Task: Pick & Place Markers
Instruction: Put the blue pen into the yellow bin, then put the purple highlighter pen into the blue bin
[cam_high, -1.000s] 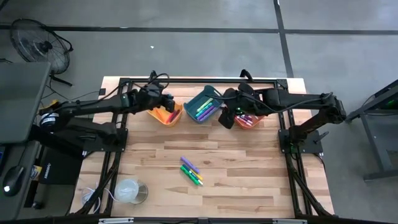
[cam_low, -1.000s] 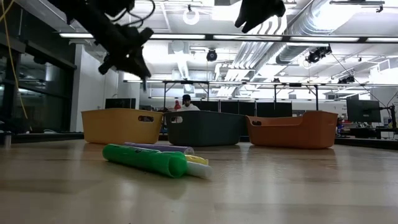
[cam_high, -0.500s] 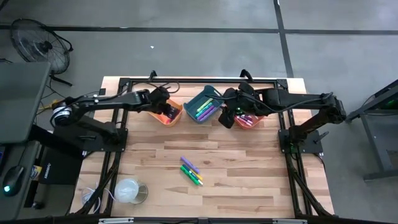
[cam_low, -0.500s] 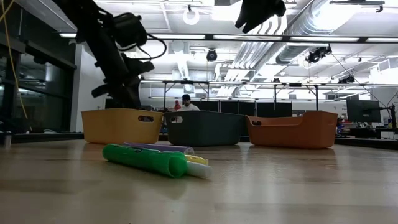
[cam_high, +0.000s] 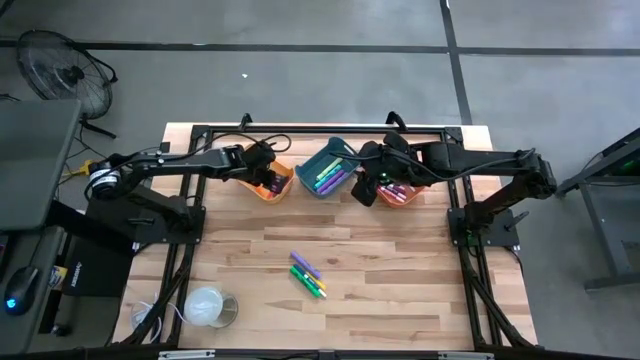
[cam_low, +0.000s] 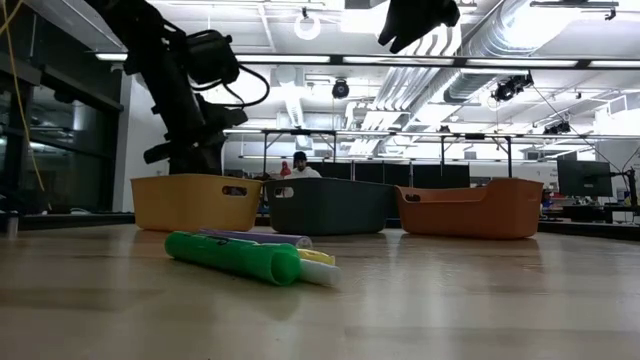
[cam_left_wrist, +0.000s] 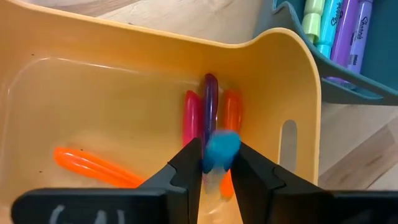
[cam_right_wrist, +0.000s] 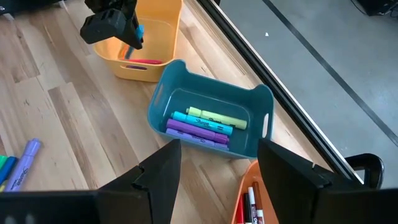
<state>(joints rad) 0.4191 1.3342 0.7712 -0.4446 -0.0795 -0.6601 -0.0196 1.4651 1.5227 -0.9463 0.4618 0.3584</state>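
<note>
My left gripper (cam_left_wrist: 217, 155) reaches down into the yellow bin (cam_high: 283, 190), shut on a marker with a blue end (cam_left_wrist: 221, 147). In that bin lie a red marker (cam_left_wrist: 191, 118), a purple one (cam_left_wrist: 211, 102) and two orange ones (cam_left_wrist: 90, 167). In the low view its fingers dip behind the bin's rim (cam_low: 195, 177). My right gripper (cam_high: 365, 188) hangs open, high between the blue bin (cam_high: 328, 175) and the orange bin (cam_high: 400, 192). Loose markers (cam_high: 307, 275) lie flat on the table's middle, a green one (cam_low: 235, 257) nearest the low camera. My left gripper pinches the marker between its two fingers (cam_left_wrist: 189, 163), just behind its blue end (cam_left_wrist: 224, 142). The fingers slant down into the bin from the table's left. The marker lies along them, blue end sticking out past the tips over the markers in the bin.
The three bins stand in a row near the table's far edge; the blue one holds green, yellow, blue and purple markers (cam_right_wrist: 202, 124). A white cup-like thing (cam_high: 207, 307) sits near the front left corner. Bare wood lies around the loose markers.
My left gripper has sunk from above the yellow bin down inside it, tipping more steeply downward, and has carried the marker along. In the last half second it has hardly moved. My right gripper has kept still.
</note>
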